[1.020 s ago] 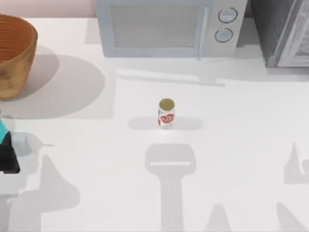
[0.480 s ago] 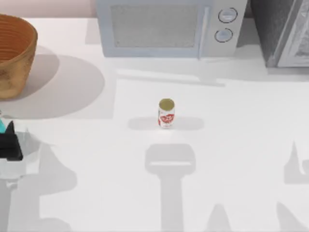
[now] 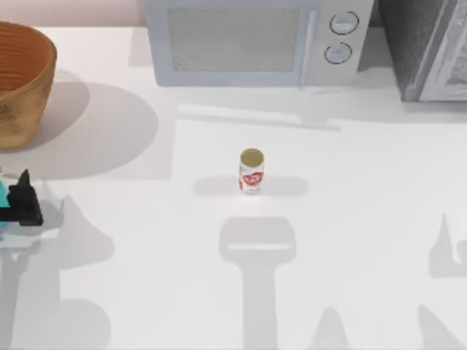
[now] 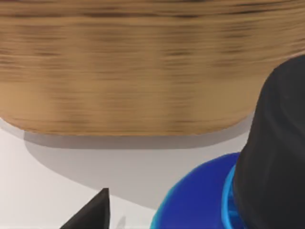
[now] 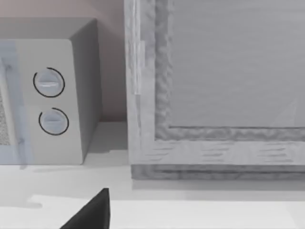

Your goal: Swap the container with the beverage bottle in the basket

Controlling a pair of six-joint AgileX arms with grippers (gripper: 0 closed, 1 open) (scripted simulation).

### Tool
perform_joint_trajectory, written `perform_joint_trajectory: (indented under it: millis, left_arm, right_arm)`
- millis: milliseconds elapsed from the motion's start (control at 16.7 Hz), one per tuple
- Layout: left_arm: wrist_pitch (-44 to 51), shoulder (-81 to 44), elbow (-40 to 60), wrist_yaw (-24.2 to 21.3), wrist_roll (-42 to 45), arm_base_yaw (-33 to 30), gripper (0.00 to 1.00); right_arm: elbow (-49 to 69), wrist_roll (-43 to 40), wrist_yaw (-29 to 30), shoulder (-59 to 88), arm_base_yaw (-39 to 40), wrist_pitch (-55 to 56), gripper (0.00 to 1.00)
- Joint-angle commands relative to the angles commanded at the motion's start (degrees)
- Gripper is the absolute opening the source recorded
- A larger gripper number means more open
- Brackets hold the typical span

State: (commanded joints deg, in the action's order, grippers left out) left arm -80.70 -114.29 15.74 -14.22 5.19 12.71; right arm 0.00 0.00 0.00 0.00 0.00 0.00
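Observation:
The orange-brown woven basket (image 3: 22,87) stands at the back left of the table, and its ribbed wall (image 4: 143,71) looms close in the left wrist view. The container, a small red-and-white can (image 3: 251,172), stands upright mid-table. My left gripper (image 3: 25,198) is at the table's left edge, just in front of the basket, open. A cyan-blue piece of the beverage bottle (image 3: 2,197) touches its left side. In the left wrist view the blue bottle (image 4: 200,200) sits beside one black fingertip (image 4: 93,214), partly behind a large black shape. One fingertip (image 5: 93,214) of my open, parked right gripper shows in its wrist view.
A white microwave (image 3: 252,40) lines the back edge, with a grey cabinet (image 3: 430,51) at the back right. The right wrist view faces the microwave's dials (image 5: 50,100) and that cabinet (image 5: 214,71). Arm shadows fall on the table's front half.
My left gripper has moved away from the front edge toward the basket and slightly right. The cyan bottle part stays at the left edge. The can has not moved.

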Motion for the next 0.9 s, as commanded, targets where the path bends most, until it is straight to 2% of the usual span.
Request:
perform_joint_trajectory:
  millis: [60,840,900]
  left_arm:
    - [0.00,0.00,0.00,0.00,0.00,0.00,1.00]
    - [0.00,0.00,0.00,0.00,0.00,0.00,0.02]
    - [0.00,0.00,0.00,0.00,0.00,0.00,0.00]
  right_arm:
    - [0.00,0.00,0.00,0.00,0.00,0.00,1.00]
    - [0.00,0.00,0.00,0.00,0.00,0.00,1.00]
    - [0.00,0.00,0.00,0.00,0.00,0.00,1.00]
